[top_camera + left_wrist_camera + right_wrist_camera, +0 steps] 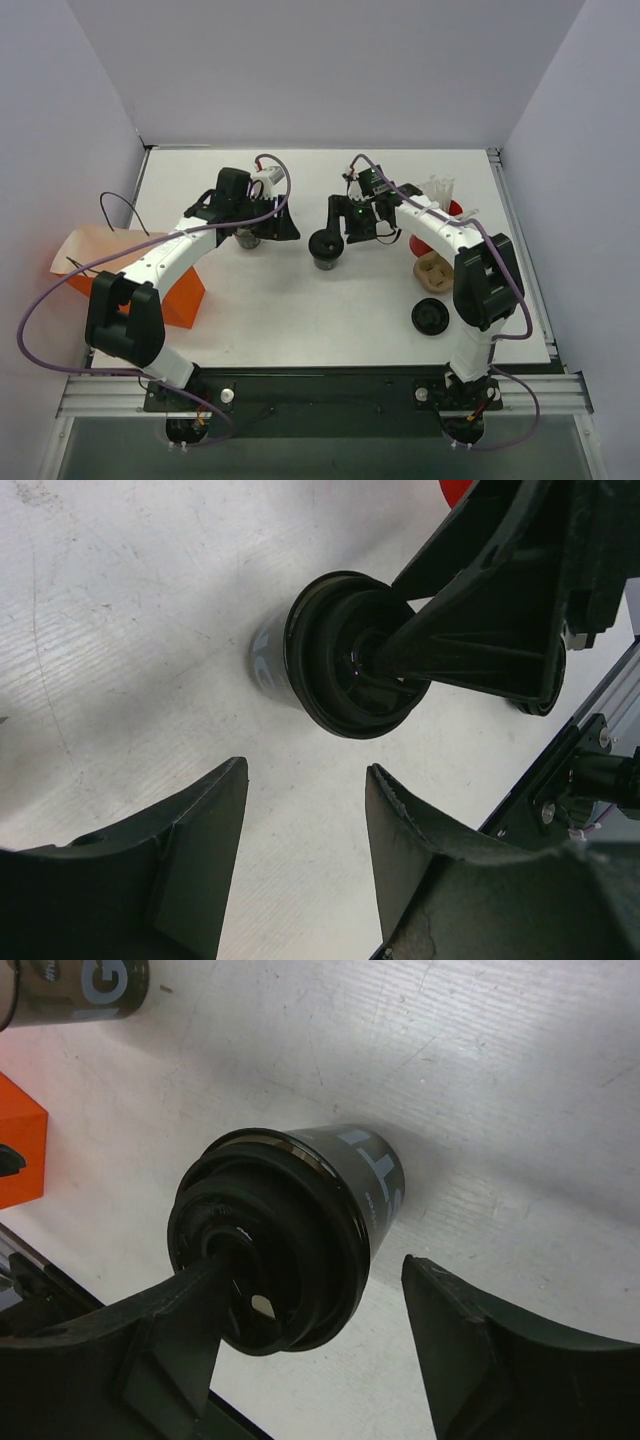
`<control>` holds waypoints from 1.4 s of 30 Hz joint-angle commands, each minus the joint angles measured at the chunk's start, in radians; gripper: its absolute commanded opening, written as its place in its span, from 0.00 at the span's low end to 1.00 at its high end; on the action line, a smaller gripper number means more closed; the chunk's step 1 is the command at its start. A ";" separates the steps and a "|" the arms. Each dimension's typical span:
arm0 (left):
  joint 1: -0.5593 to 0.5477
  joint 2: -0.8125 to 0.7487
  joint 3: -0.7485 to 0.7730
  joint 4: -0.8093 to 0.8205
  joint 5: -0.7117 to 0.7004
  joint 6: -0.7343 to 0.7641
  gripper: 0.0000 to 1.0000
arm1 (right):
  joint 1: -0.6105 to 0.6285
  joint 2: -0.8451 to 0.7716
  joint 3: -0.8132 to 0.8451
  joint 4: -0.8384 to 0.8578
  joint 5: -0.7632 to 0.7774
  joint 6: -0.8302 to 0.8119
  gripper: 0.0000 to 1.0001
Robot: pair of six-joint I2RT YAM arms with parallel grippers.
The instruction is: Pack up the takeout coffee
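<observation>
White tabletop (300, 310) is seen from above: the coffee cup (326, 247) stands upright, the right claw (340, 232) just over it, the left claw (255, 235) near its left. At the left wrist, the left claw (305, 780) is held apart, empty, short of the coffee cup (345, 670). At the right wrist, the right claw (315, 1270) is spread, unclamped: one finger (190, 1310) across the lid of the coffee cup (370, 1175), the other beside its wall.
</observation>
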 commanded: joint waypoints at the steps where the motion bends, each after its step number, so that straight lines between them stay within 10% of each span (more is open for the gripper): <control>1: 0.001 -0.004 0.010 0.026 -0.031 0.009 0.60 | 0.007 0.029 0.030 -0.028 -0.104 -0.039 0.67; 13: -0.030 0.048 0.010 0.017 -0.036 0.005 0.60 | 0.035 0.020 -0.038 0.026 -0.085 -0.013 0.48; 42: -0.033 0.085 0.033 -0.016 -0.122 0.020 0.60 | -0.004 0.100 0.065 0.039 -0.177 0.001 0.56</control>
